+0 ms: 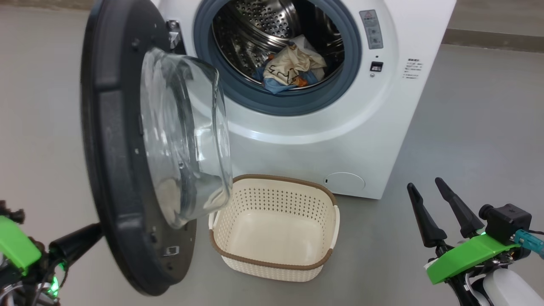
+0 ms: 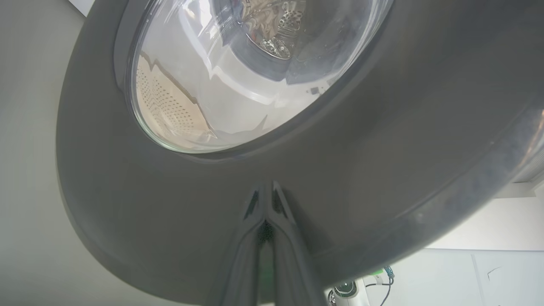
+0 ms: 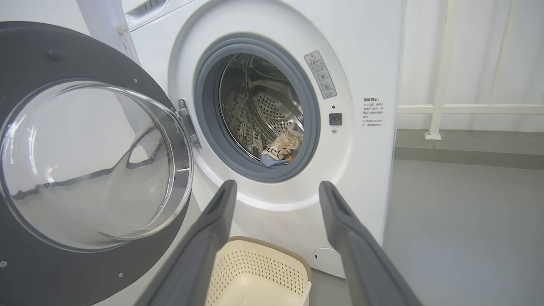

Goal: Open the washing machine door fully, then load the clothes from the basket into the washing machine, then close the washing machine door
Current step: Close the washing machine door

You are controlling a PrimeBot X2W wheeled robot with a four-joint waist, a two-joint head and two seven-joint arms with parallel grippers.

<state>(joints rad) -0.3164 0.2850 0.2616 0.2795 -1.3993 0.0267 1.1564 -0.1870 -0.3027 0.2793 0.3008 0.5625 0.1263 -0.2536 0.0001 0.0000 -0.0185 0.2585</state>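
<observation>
Clothes (image 1: 291, 70), a blue and cream fabric bundle, lie in the drum of the white front-loading washing machine (image 1: 297, 140), well beyond the spread-open right claw (image 1: 424, 183). The left claw (image 2: 264, 187), pinched closed, has its tips against the outer face of the round glossy black door (image 1: 110, 148).

My left tool (image 1: 75, 243) extends to the outer face of the open washing machine door (image 1: 108, 140), my right tool (image 1: 424, 182) hangs with jaws apart, the clothes (image 1: 291, 68) lie inside the washing machine (image 1: 297, 144), and the basket (image 1: 276, 199) sits before it.

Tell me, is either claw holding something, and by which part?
Nothing. Left gripper, shut, points at the large round black door; right gripper open, empty.
</observation>
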